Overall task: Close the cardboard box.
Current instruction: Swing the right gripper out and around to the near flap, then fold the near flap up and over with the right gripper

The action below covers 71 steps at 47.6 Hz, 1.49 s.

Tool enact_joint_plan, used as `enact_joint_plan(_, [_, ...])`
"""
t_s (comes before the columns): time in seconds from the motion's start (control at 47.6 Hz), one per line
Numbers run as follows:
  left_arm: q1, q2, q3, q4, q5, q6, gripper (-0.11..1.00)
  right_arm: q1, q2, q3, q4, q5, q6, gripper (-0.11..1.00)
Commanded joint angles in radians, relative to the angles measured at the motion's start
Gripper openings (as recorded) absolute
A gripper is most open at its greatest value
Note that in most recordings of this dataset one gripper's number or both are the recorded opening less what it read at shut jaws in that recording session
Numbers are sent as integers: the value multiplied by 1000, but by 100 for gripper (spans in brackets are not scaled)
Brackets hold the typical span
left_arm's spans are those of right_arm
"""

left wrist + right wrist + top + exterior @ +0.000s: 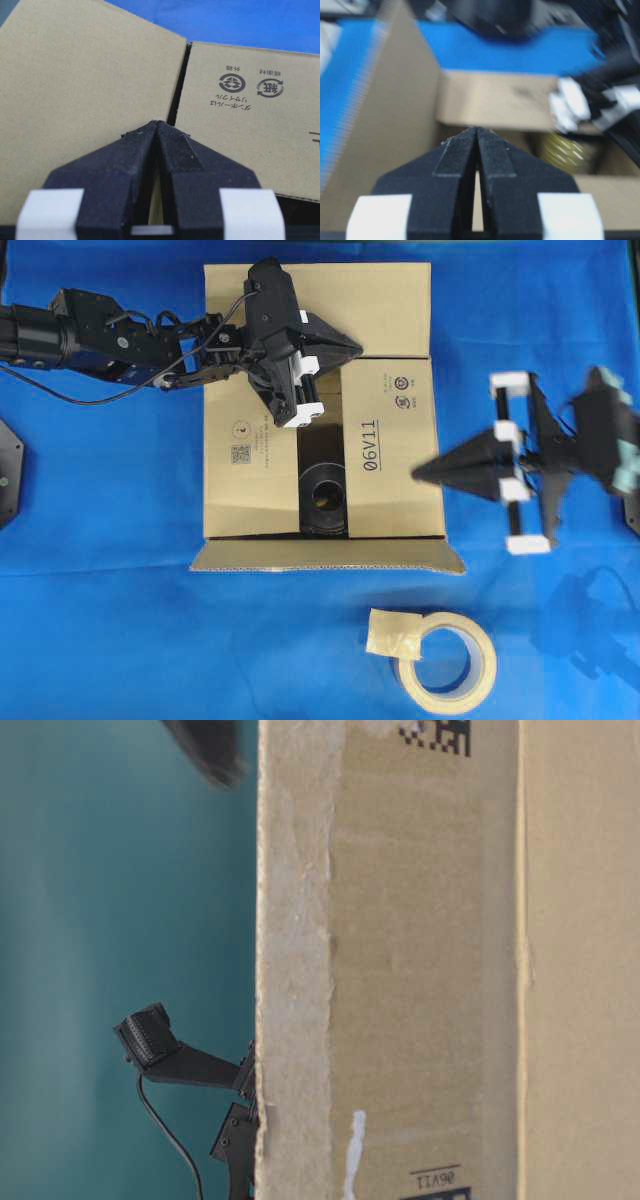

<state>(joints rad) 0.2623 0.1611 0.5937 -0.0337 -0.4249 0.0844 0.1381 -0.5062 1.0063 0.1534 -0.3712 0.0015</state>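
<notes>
You see the cardboard box [322,410] on the blue worktop [120,640], set toward the far edge and roughly central between the left and right edges. Two inner flaps lie nearly flat over the opening, one on the left half and one on the right half bearing the print "06V11". A dark gap remains between them, and a black cylindrical object [323,498] is visible inside the box through that gap. The far flap and the near flap are both folded outward.

Note the left gripper [352,344]: its fingers are pressed together with nothing between them, and the tip sits over the box at the seam between the far flap and the right inner flap. The left wrist view confirms the closed tips [157,125] above that seam.

Note the right gripper [420,473]: its fingers are also together and hold nothing. Its tip points at the right edge of the box [395,115], and the arm appears motion-blurred.

A beige tape roll [450,660] lies near the worktop's near edge, right of centre, well apart from the box.
</notes>
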Motion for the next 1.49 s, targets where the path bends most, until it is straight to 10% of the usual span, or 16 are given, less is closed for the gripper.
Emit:
enact_joint_plan(0.0, [12,-18,-8,0,-6,2,0,75,-49,-5,-3,-3,-8,0])
enact_joint_plan(0.294, [11,-18,2,0,-5,2,0,304,-40,2,-60,0,-26,0])
enact_joint_plan(0.735, [11,-18,3,0,-5,-2,0,314,118,0,-54,-14,-21,0])
enact_joint_plan(1.47, [-3,-20,8,0,-6,-5,0,-8,60,46,-23,46,-15,0])
